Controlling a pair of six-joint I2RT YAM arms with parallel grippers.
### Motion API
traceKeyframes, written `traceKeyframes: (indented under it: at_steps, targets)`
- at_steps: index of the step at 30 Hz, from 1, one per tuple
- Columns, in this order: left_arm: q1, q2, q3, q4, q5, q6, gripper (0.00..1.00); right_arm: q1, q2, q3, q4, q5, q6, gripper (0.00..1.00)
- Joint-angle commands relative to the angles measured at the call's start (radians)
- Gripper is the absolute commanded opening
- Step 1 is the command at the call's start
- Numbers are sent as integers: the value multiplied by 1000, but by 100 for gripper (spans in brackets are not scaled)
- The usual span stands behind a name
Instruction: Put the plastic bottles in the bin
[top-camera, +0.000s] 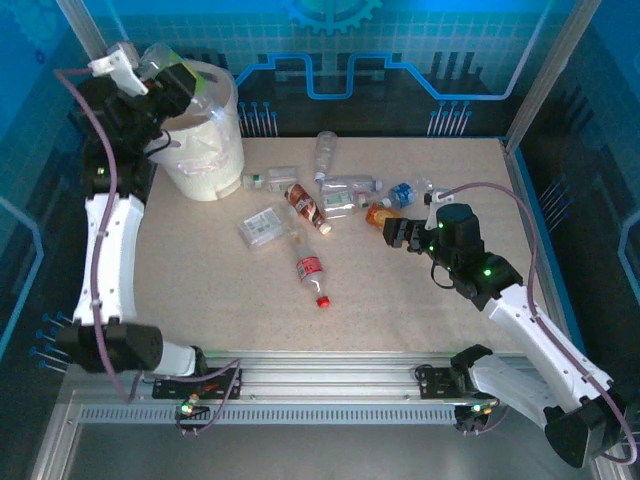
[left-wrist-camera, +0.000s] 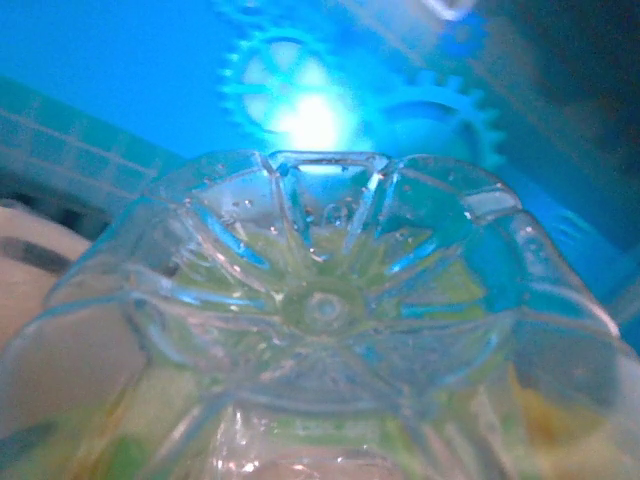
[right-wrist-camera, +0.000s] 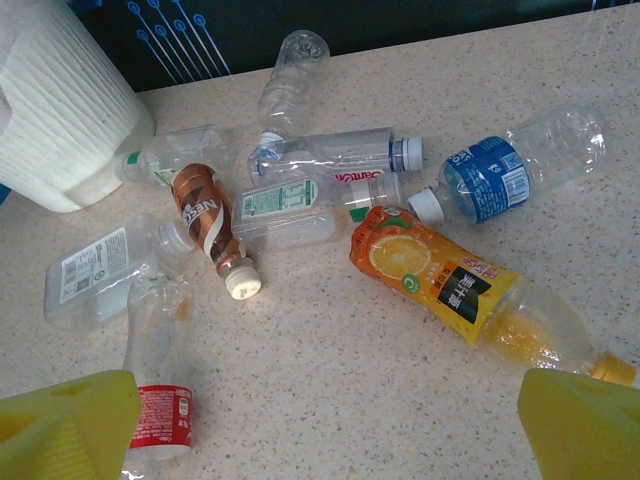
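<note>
My left gripper (top-camera: 178, 82) is raised above the rim of the white bin (top-camera: 205, 140), shut on a clear plastic bottle (top-camera: 192, 68) with a green label. That bottle's ribbed base (left-wrist-camera: 325, 305) sits right against the left wrist camera and hides the fingers. My right gripper (top-camera: 395, 235) hovers well above the table, open, its yellow fingertips (right-wrist-camera: 65, 425) wide apart with nothing between them. Just ahead of it lies an orange-label juice bottle (right-wrist-camera: 450, 285). Beyond are a blue-label bottle (right-wrist-camera: 520, 165), a brown one (right-wrist-camera: 210, 225) and a red-label one (right-wrist-camera: 160, 400).
More clear bottles lie in a loose cluster mid-table (top-camera: 330, 190), one alone toward the back (top-camera: 326, 152), and a flat crushed one (top-camera: 265, 228) to the left. Bare speckled tabletop (top-camera: 420, 310) spreads in front of the cluster. Metal frame posts (top-camera: 545, 70) stand at the far corners.
</note>
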Motion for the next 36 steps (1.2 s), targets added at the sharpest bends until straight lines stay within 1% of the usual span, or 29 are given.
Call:
traceKeyframes:
  at_steps: [1,3,5,8,11,12,14,17,20,22,26,28,30,33,36]
  targets:
    - [40,108,78,-54,-146,18,44,-4,-16,50,-29,-8,22,98]
    - [49,177,132,-53,-184,17,44,-3,-33,56,-47,-3,23,98]
    - [50,250,193,-68,-245,-4,45,-1,-57,55,-76,12,26,98]
    - [50,328,235,-47,-353,-89,46,0,-92,46,-109,32,33,98]
    - [50,392,271,-27,-422,-175,45,0,-124,40,-132,50,40,99]
    - [50,412,291,-40,-440,-201,44,0,-132,40,-139,56,40,99]
    - [50,454,328,-72,-470,-267,46,0,-148,40,-150,69,41,99]
    - [50,497,349,-68,-499,-323,53,0,-164,40,-159,84,40,99]
    - [50,528,374,-54,-540,-347,61,-1,-172,40,-169,95,28,99]
    - [52,544,391,-43,-541,-352,68,0,-174,40,-177,100,22,99]
    - [52,557,415,-17,-506,-359,89,0,-180,40,-179,105,23,99]
    - [50,544,405,-18,-498,-369,98,0,-182,40,-178,104,27,100]
    - [50,517,373,6,-479,-369,99,0,-183,40,-176,102,29,100]
    - [50,454,288,62,-417,-375,99,-1,-180,12,-175,99,31,100]
    - [50,367,157,151,-305,-407,99,0,-172,8,-161,88,30,100]
